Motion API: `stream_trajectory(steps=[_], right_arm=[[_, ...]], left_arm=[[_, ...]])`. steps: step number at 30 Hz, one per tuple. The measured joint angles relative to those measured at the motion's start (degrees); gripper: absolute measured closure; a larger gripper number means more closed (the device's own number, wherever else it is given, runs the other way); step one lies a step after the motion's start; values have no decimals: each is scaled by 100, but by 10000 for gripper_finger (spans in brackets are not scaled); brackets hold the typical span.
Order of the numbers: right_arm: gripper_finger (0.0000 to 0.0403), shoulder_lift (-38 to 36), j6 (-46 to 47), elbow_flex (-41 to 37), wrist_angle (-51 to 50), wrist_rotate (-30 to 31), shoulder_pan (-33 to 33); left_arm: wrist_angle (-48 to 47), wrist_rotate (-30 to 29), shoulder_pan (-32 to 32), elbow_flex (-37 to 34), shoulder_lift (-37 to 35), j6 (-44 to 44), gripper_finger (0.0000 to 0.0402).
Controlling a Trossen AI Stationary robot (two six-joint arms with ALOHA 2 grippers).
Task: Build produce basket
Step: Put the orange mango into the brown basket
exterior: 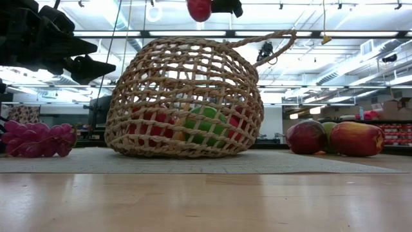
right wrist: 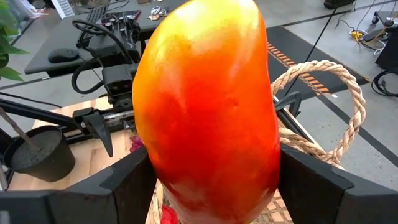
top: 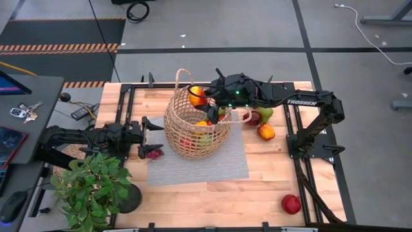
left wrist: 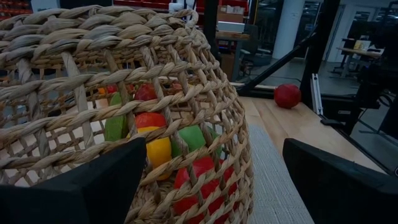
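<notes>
The wooden surface (top: 302,193) is seen from above with a grey woven mat (top: 219,164) laid across its middle. The basket (top: 193,129) stands on the mat's far left part, tilted, with one loop handle raised at its far side. Several pieces of produce are held inside it: green, yellow and red pieces are seen through the weave in the left wrist view (left wrist: 155,146).

The right gripper (top: 205,98) is held above the basket's rim, its fingers pinched on an orange-and-red fruit (right wrist: 208,106), which fills the right wrist view. The left gripper (top: 149,132) is held well above the table at the basket's left side, just beside the wall, its fingers (left wrist: 74,186) spread wide with nothing between them.

A potted plant (top: 90,183) stands at the near left corner. A cluster of purple grapes (exterior: 35,138) lies on the mat's left edge, near the left gripper. To the right of the basket, a dark-red piece (top: 253,118), a green piece (top: 266,113) and an orange-red fruit (top: 266,132) lie close together. A red apple (top: 291,203) lies well apart, near the front right corner.
</notes>
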Motion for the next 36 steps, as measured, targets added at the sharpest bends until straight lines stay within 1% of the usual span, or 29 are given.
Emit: stream_trajectory(steps=[36], right_arm=[[107,0,2,0,-122,-2,-1]], left_arm=[[-2,2,-2,0,1,4,15]])
